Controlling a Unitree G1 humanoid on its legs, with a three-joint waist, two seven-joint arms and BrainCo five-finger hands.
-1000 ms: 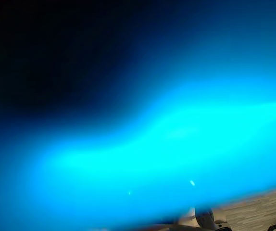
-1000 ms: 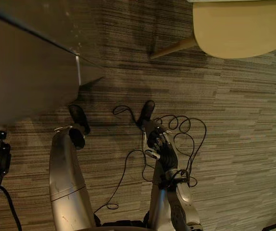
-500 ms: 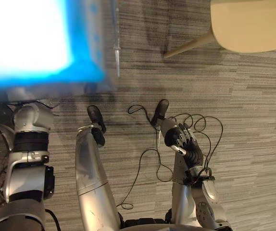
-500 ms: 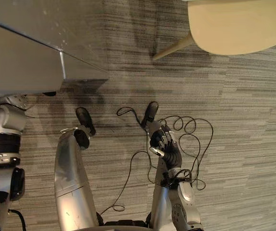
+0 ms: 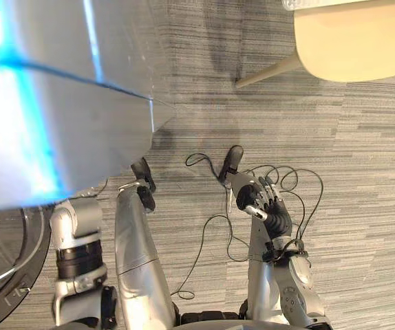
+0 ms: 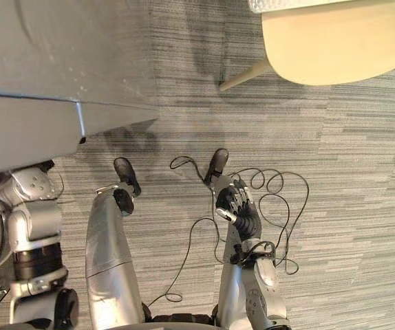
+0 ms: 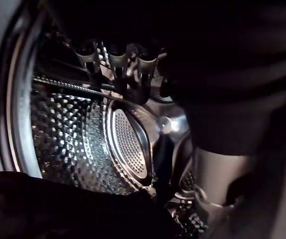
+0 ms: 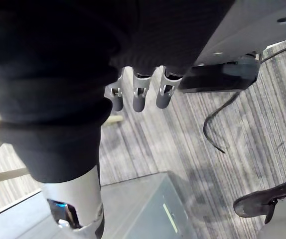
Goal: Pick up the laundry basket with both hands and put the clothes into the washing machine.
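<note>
Right hand point(image 5: 268, 208) hangs empty at lower centre of the frame over carpet floor point(image 5: 363, 172), fingers relaxed. Left hand point(image 7: 118, 59) sits before washing machine drum point(image 7: 73, 144); grip cannot be determined.

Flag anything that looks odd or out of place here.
One thing, odd for a two-handed job: the right hand hangs open and empty over the carpet, while the left hand reaches alone into the washing machine drum. Nothing looks spilled or damaged.

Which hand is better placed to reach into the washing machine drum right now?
Left. The left hand is right at the drum, while the right hand hangs open over the carpet, away from the machine.
</note>
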